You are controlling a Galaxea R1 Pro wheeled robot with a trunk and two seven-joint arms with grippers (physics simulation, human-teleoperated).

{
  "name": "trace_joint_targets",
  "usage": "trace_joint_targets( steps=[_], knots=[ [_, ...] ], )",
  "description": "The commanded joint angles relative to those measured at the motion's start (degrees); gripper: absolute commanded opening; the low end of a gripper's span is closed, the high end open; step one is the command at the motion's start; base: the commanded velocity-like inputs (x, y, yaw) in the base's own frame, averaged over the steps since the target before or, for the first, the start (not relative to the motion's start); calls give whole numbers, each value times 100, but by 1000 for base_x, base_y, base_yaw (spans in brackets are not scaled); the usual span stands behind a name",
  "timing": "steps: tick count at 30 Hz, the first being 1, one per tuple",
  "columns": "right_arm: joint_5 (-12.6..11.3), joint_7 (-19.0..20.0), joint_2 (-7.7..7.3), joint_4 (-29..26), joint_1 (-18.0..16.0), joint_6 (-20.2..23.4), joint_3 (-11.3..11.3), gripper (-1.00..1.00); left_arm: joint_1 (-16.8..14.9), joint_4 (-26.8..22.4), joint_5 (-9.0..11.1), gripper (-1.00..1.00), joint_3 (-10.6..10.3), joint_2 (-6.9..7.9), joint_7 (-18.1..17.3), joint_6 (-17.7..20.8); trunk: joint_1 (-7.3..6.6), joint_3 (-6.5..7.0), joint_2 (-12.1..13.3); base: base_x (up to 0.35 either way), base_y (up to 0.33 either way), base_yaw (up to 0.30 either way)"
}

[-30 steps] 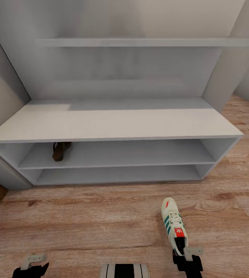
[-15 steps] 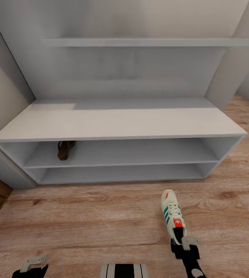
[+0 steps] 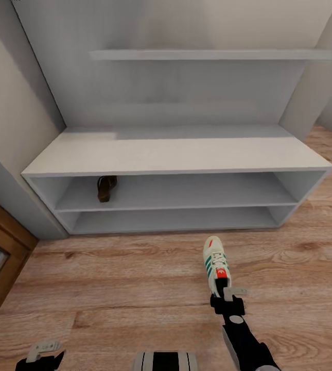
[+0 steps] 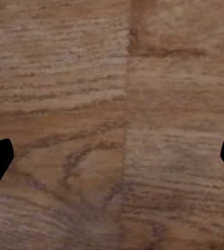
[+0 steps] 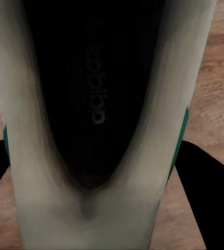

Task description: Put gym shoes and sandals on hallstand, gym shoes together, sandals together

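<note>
The right fingers (image 3: 226, 297) were clamped on the sneaker's (image 3: 214, 260) heel, its toe pointing straight ahead toward the shoe rack (image 3: 186, 154) beyond.

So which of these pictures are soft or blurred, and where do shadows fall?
Head view: fairly sharp; shadow darkens the rack shelves around the sandal. Right wrist view: the shoe is very close and blurred. Left wrist view: floor grain slightly soft, evenly lit.

Right arm (image 3: 243, 340): glossy black, rounded segments
Gripper brackets (image 3: 233, 292): pale grey metal
Trunk top (image 3: 166, 360): black-and-white stripes
</note>
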Motion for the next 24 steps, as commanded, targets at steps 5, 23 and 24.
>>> trace_joint_targets(
  steps=[5,23,24],
  knots=[
    [55,-6,85,-498,-29,663,-30,-100,-5,-27,-50,100,49,-19,-29,-26,-4,-4,-2,-253,234,0],
    [55,-517,251,-697,-1103,1516,-27,-100,-5,26,-78,100,7,-70,-38,-358,-4,-4,-2,-92,78,0],
    [55,-519,251,-698,-1148,1591,-28,-100,-5,25,-77,100,5,-71,-38,-358,-4,-4,-2,-2,1,0]
  ],
)
